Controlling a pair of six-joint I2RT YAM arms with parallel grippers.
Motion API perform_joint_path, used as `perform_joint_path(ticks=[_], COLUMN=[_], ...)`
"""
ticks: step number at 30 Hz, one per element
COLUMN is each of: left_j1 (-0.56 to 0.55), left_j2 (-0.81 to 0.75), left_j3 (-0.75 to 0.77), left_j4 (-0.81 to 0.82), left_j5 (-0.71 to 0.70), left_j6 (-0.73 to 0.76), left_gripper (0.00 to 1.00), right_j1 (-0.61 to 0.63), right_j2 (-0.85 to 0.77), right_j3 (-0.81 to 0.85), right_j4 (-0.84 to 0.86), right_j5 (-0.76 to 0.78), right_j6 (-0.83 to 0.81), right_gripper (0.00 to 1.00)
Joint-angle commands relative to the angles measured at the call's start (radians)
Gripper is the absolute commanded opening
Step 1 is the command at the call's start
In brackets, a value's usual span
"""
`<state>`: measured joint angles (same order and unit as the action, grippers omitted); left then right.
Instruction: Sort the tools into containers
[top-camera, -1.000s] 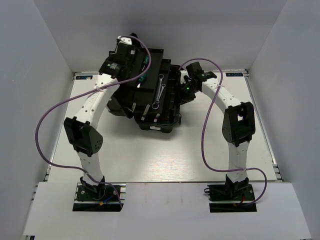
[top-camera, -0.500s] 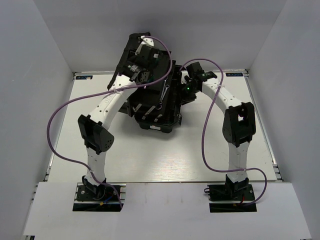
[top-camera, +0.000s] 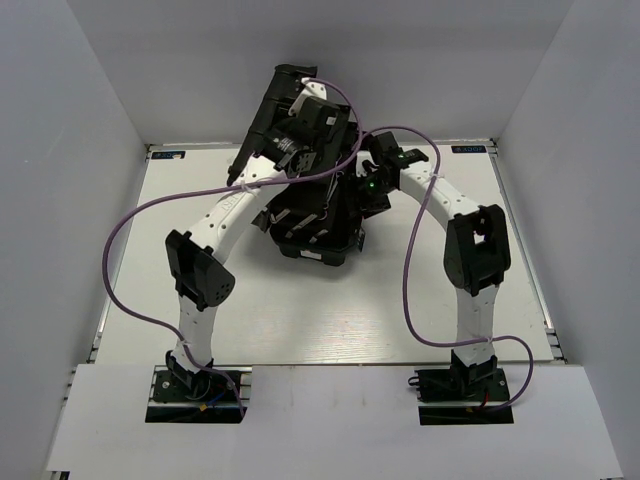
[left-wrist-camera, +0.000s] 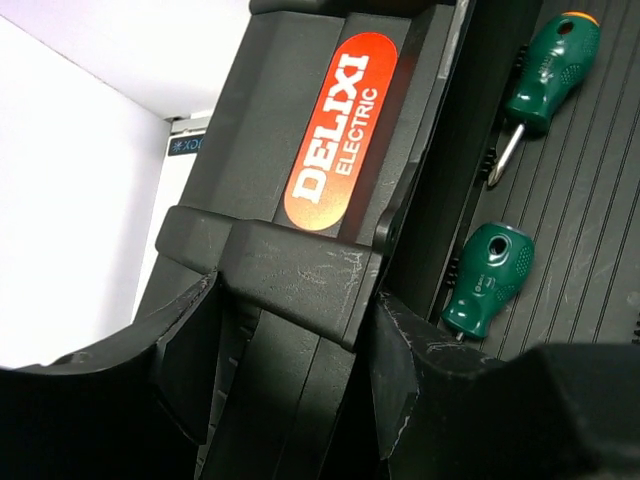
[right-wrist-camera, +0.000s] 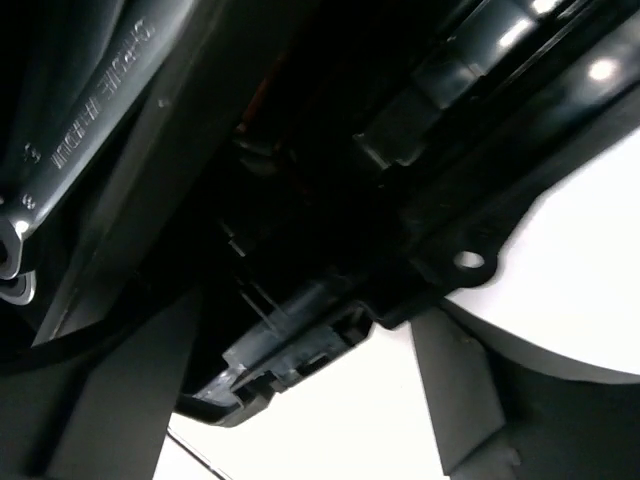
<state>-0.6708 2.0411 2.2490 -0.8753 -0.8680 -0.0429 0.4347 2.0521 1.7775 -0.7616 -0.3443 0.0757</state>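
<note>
The black toolbox (top-camera: 318, 238) stands at the back middle of the table, its lid (top-camera: 270, 112) tilted up on edge. My left gripper (top-camera: 303, 128) is shut on the lid's handle (left-wrist-camera: 300, 270), whose red label (left-wrist-camera: 338, 130) shows; a finger (left-wrist-camera: 190, 350) presses each side of the handle. Two green-handled screwdrivers (left-wrist-camera: 548, 62) (left-wrist-camera: 490, 278) lie on a ribbed surface beside the handle. My right gripper (top-camera: 372, 186) is open at the box's right edge (right-wrist-camera: 290, 340), gripping nothing. A silver wrench (right-wrist-camera: 85, 130) shows in the right wrist view. The hex keys are hidden.
White walls close the table (top-camera: 300, 310) in at the back and both sides. The left arm's purple cable (top-camera: 130, 215) loops out over the table's left half. The right arm's cable (top-camera: 410, 290) hangs beside that arm.
My left gripper has swung the lid to the right. My right gripper has let go of the box's edge and opened wide.
</note>
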Motion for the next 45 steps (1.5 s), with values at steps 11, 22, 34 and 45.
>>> perform_joint_path(ticks=[11,22,34,45], left_j1=[-0.121,-0.121,-0.090,0.247], left_j2=[0.129,0.102,-0.048,-0.412], left_j3=[-0.078,-0.131,0.022,-0.558], left_j4=[0.197,0.229,0.233,0.331], left_j5=[0.762,0.793,0.713,0.567], left_j6=[-0.394,-0.425,-0.358,-0.476], left_gripper=[0.00,0.00,0.31,0.58], right_j1=[-0.010,-0.073,-0.175,-0.225], right_j2=[-0.141,-0.231,-0.337,-0.303], right_j3=[-0.047,-0.110,-0.230,-0.193], right_j4=[-0.031,-0.076,-0.074,-0.015], right_j5=[-0.183,-0.081,0.048,-0.022], right_j6=[-0.028,-0.044,-0.031,-0.070], right_gripper=[0.90,0.90,0.90,0.00])
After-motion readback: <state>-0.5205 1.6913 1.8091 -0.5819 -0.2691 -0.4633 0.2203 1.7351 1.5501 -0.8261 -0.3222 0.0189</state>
